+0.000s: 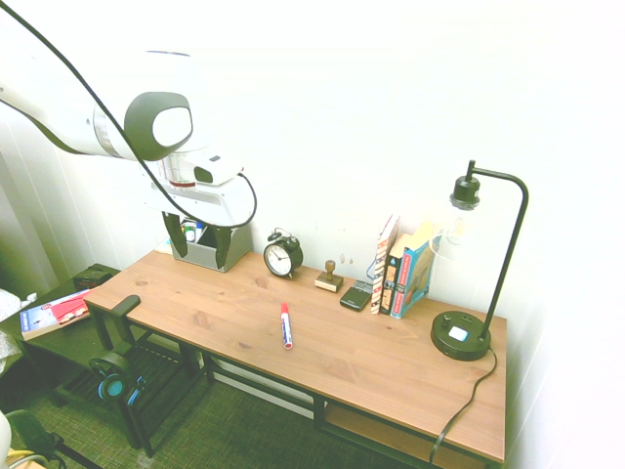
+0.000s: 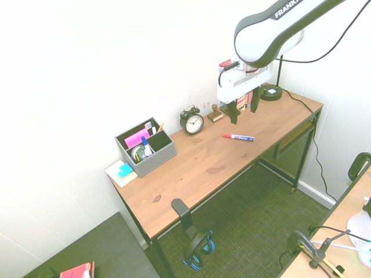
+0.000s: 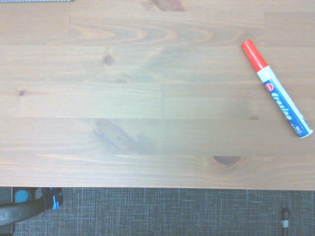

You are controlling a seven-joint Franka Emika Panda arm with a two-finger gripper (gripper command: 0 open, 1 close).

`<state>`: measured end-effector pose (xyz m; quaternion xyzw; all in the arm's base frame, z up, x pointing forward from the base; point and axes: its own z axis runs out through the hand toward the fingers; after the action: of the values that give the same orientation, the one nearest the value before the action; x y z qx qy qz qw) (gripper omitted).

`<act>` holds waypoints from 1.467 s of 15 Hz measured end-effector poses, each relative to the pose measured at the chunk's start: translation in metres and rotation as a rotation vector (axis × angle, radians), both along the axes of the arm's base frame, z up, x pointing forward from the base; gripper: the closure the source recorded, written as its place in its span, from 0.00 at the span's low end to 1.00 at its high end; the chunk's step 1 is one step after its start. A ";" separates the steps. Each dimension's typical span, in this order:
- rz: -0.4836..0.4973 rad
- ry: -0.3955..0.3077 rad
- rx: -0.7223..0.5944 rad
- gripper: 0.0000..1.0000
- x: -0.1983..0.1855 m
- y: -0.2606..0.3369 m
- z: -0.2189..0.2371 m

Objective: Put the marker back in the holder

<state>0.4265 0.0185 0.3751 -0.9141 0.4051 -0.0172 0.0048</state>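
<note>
marker (image 1: 286, 325) flat on desk (image 1: 391, 362), holder (image 1: 210, 249) partly hidden behind end effector (image 1: 202, 234)

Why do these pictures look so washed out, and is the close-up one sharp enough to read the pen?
First exterior view: the white wall is overexposed, glaring around the lamp. Second exterior view: equally bright, with soft shadows on the desk. Wrist view: the marker is fairly sharp; its blue label shows lettering, but I can't read it reliably.

Desk — marker (image 2: 237, 137) to holder (image 2: 146, 152)
</note>
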 end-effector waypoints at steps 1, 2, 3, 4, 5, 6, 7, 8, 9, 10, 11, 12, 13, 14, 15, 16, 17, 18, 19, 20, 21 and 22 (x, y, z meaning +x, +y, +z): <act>0.002 0.001 0.000 0.00 0.000 0.000 0.000; 0.018 0.003 0.000 0.00 0.000 -0.001 -0.001; 0.048 0.004 0.001 0.00 0.000 -0.003 -0.001; 0.084 0.003 0.003 0.00 0.001 -0.008 -0.002; 0.133 -0.004 -0.004 0.00 0.003 -0.015 -0.004; 0.186 -0.007 -0.016 0.00 0.006 -0.023 -0.009; 0.245 0.004 -0.025 0.00 0.007 -0.030 -0.017; 0.303 0.018 -0.033 0.00 0.009 -0.037 -0.026; 0.355 0.026 -0.040 0.00 0.011 -0.044 -0.035; 0.398 0.026 -0.047 0.00 0.014 -0.051 -0.043; 0.440 0.019 -0.050 0.00 0.018 -0.055 -0.051; 0.476 0.007 -0.052 0.00 0.022 -0.060 -0.059; 0.496 -0.007 -0.050 0.00 0.026 -0.063 -0.067; 0.509 -0.023 -0.043 0.00 0.031 -0.066 -0.074; 0.524 -0.034 -0.037 0.00 0.037 -0.069 -0.080; 0.542 -0.042 -0.034 0.00 0.043 -0.073 -0.086; 0.559 -0.047 -0.034 1.00 0.047 -0.078 -0.092; 0.578 -0.052 -0.037 1.00 0.048 -0.083 -0.099; 0.595 -0.056 -0.038 1.00 0.049 -0.086 -0.106; 0.608 -0.064 -0.038 1.00 0.049 -0.087 -0.113; 0.610 -0.074 -0.036 1.00 0.051 -0.088 -0.118; 0.608 -0.078 -0.031 1.00 0.051 -0.089 -0.122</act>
<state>0.4780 -0.0702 0.2535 -0.9920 0.1120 -0.0562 0.0115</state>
